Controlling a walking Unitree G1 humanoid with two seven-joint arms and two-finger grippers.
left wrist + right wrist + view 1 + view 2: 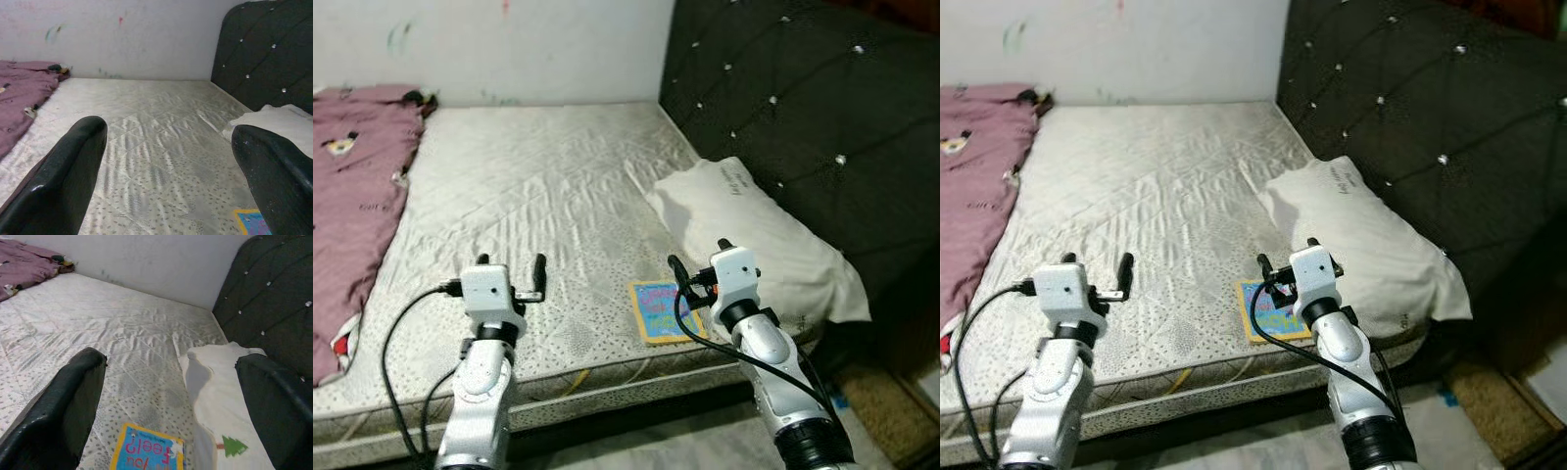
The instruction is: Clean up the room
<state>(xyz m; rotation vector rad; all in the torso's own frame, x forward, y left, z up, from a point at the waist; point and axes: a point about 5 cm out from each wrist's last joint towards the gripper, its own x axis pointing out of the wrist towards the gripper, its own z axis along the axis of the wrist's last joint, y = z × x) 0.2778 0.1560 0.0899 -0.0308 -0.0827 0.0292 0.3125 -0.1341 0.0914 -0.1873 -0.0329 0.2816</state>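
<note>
Flat near the mattress's (548, 186) front edge lay a small book (659, 310), beside the white pillow (754, 235). We held our right claw (697, 262) high above the bed, fingers spread wide and empty; our left claw (512, 262) hovered well apart, likewise open, a purple blanket (352, 206) beyond.
</note>
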